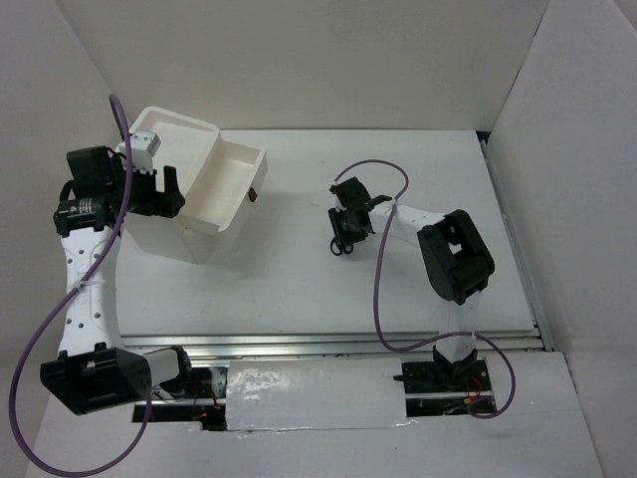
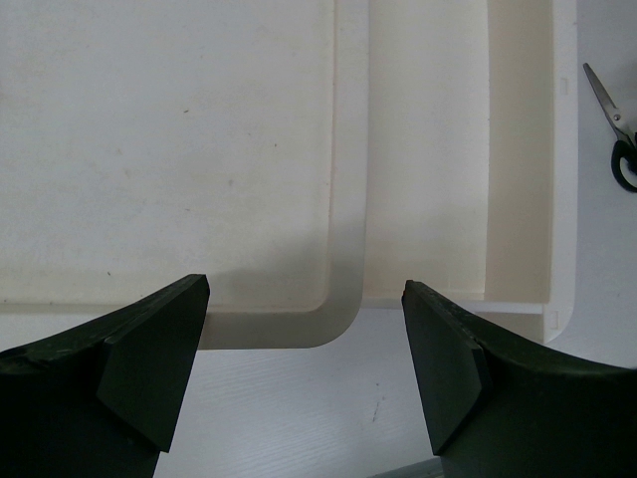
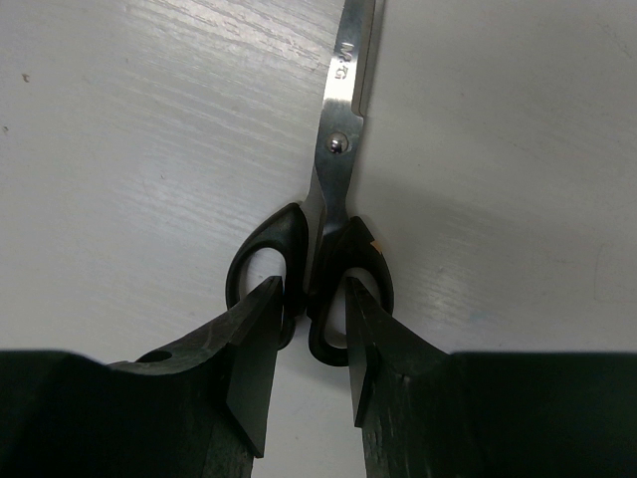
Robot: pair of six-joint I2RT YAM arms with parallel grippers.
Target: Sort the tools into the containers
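Note:
The small black-handled scissors (image 3: pixel 338 149) lie shut on the white table, blades pointing away from me. My right gripper (image 3: pixel 309 299) is closing on the inner parts of their two handle loops; in the top view it (image 1: pixel 344 237) sits mid-table over them. The white cabinet (image 1: pixel 177 189) stands at the back left with one white drawer (image 1: pixel 237 177) pulled out, its red-brown handle (image 1: pixel 256 195) facing right. My left gripper (image 1: pixel 164 191) hovers open and empty at the cabinet's near side (image 2: pixel 304 329). The scissors also show at the right edge of the left wrist view (image 2: pixel 609 110). Screwdrivers and tape roll are out of view.
White walls enclose the table on the left, back and right. A metal rail (image 1: pixel 338 344) runs along the near edge by the arm bases. Purple cables (image 1: pixel 380 289) loop off both arms.

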